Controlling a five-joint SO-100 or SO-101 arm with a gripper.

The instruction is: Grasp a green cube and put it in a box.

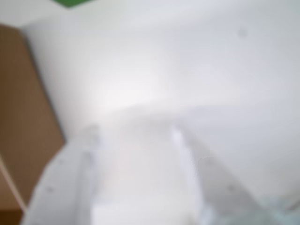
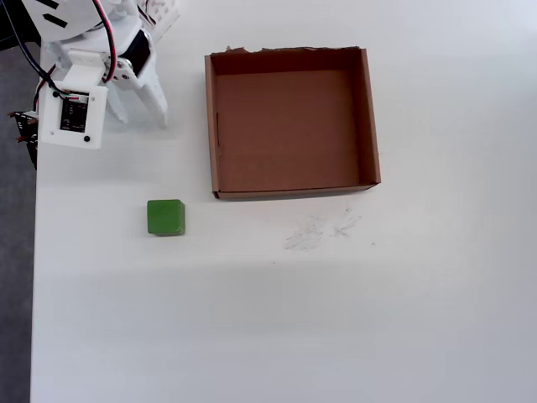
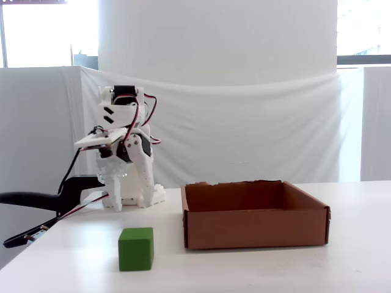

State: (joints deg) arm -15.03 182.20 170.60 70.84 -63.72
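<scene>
The green cube (image 2: 165,217) sat on the white worktop (image 2: 277,327) near its left edge in the overhead view, just off the box's (image 2: 292,188) near-left corner and apart from it, with nothing touching it. The gripper (image 2: 138,105) was folded back by the arm's base toward the far-left corner, fingers pointing down at the worktop with a gap between them, holding nothing; in the blurred wrist view the two pale fingers (image 1: 70,183) spread apart over bare white surface. From there the cube lay nearer the camera's bottom edge in the overhead view and slightly to the right, well apart from the fingertips; the wrist view caught only a green sliver (image 1: 70,2) at its top edge. The cube had no long axis, and its faces ran roughly square to the worktop's edges, so either pair of faces looked equally graspable. Open surface surrounded it on all sides but the box side. The box stood empty, its low walls offering little to clear, its far wall ragged.
</scene>
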